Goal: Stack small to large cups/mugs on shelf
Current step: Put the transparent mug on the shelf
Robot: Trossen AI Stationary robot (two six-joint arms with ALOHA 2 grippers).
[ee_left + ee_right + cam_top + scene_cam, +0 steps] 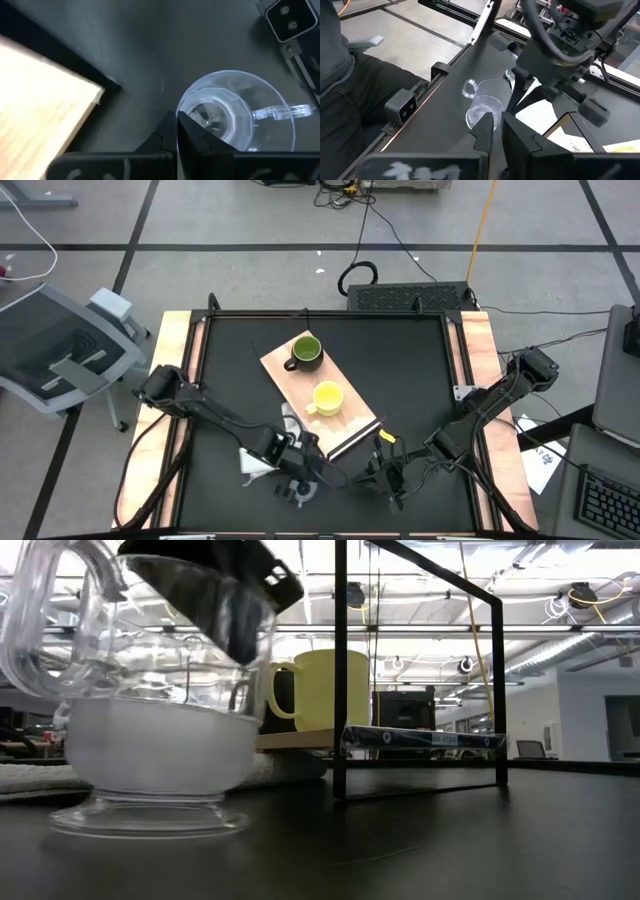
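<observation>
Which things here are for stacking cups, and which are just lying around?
For the job: green mug, yellow mug, clear cup, shelf, left gripper shut on the clear cup's rim.

Just there: white cloth, right gripper, waiting nearby.

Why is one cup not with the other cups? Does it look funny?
Yes. The green mug and yellow mug stand on the wooden shelf, but the clear cup sits alone on the black table beside the shelf's dark end. The left tool is pinching its rim.

Yellow mug and green mug crowd the shelf.
</observation>
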